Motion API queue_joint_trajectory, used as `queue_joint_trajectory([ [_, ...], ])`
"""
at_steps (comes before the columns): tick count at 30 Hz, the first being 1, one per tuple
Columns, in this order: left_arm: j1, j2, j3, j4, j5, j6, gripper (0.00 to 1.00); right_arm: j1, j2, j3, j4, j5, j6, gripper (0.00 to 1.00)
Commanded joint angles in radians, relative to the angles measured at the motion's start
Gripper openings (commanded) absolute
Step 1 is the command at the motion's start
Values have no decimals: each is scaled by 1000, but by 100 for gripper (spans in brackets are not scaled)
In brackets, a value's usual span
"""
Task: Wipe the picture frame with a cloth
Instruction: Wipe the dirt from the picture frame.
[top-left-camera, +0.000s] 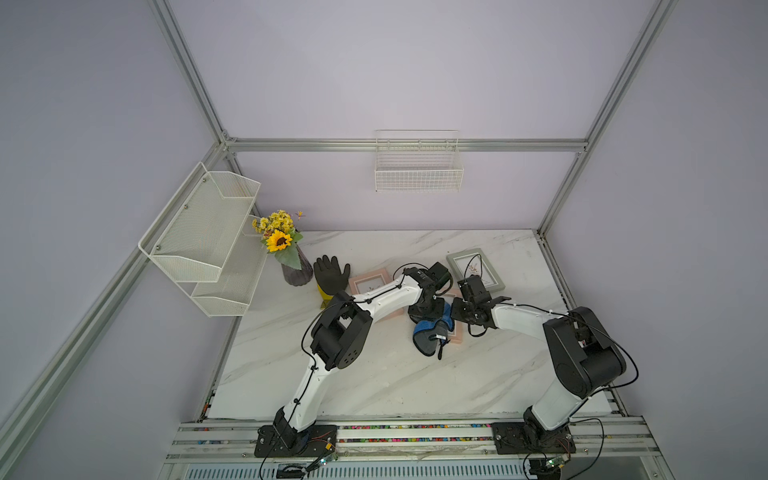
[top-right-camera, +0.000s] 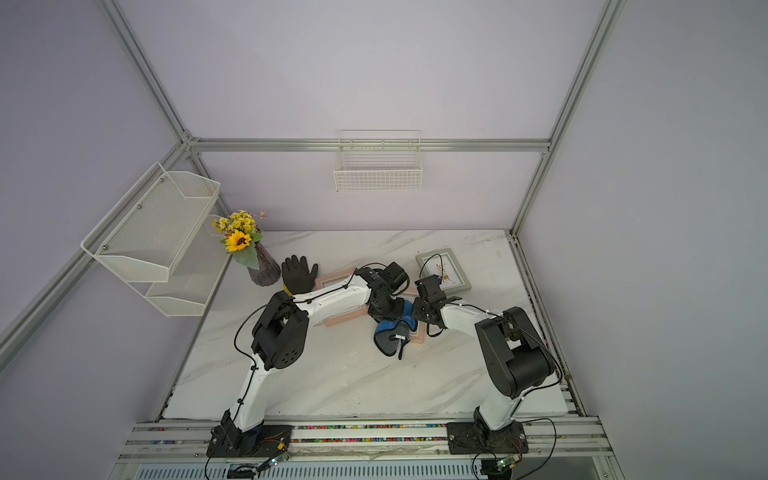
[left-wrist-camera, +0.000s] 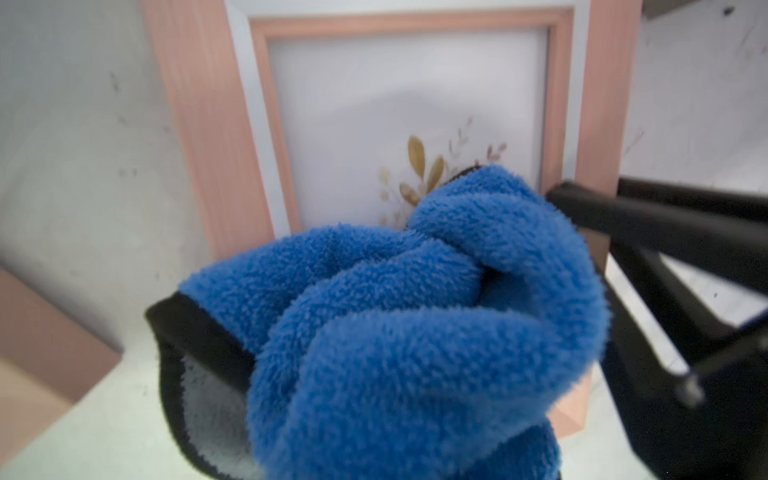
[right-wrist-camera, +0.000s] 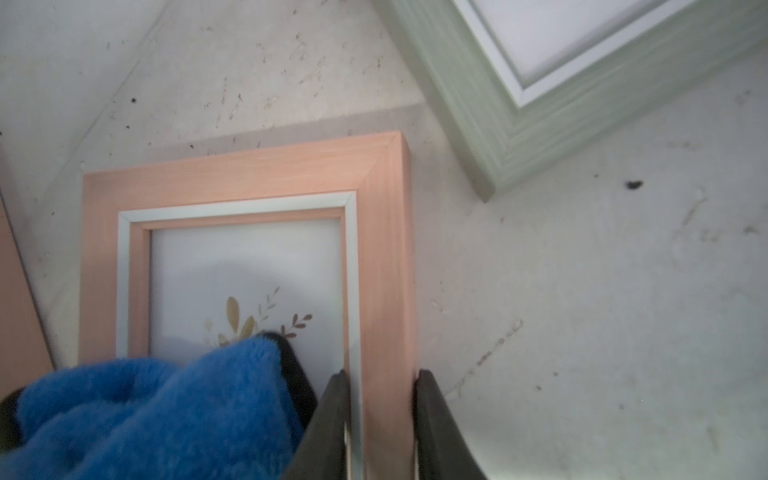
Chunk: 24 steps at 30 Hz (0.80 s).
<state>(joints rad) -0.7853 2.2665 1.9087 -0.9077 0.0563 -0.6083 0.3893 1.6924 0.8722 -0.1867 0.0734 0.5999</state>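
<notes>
A pink picture frame (right-wrist-camera: 386, 208) with a leaf print lies flat on the marble table, and its corner shows in both top views (top-left-camera: 457, 337) (top-right-camera: 419, 337). My right gripper (right-wrist-camera: 382, 399) is shut on the picture frame's side rail, one finger (right-wrist-camera: 332, 415) on the inner edge and one on the outer. The blue cloth (left-wrist-camera: 415, 311) with dark edging is bunched up and resting on the glass over the print. My left gripper (top-left-camera: 426, 318) is shut on the cloth from above, and its fingers are buried in the folds. The cloth's grey reverse hangs toward the front (top-left-camera: 430, 340).
A sage green frame (top-left-camera: 478, 270) lies behind the right gripper. A second pink frame (top-left-camera: 370, 282) sits partly under the left arm. A black-and-yellow glove (top-left-camera: 330, 272) and a vase of flowers (top-left-camera: 291, 257) stand at the back left. A mesh shelf (top-left-camera: 203, 232) and a wire basket (top-left-camera: 417, 166) hang on the walls.
</notes>
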Motion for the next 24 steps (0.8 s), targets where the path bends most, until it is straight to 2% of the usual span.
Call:
queue_joint_trajectory([
  [1,49,86,111,-49,-48,11,0,6,7,-21,-99,-6,8,22],
  [4,58,108,164,-63,-41,26,0,6,9,-25,-100,-7,9,22],
  [6,52,92,141,-65,-24,28,0,6,14,-24,-98,-7,10,22],
  [8,32,58,83,-59,-27,32,0,6,18,-24,-95,-13,17,22],
  [13,-19,-84,-170,24,25,2,0,6,29,-5,-100,-12,15,22],
  [16,-31,-134,-229,47,24,-14,0,6,24,-4,-104,-6,14,22],
  [19,-16,-109,-174,31,-8,-9,0,6,20,-4,-108,-3,10,22],
  [24,49,30,42,-44,-78,16,0,6,15,-10,-113,0,12,22],
])
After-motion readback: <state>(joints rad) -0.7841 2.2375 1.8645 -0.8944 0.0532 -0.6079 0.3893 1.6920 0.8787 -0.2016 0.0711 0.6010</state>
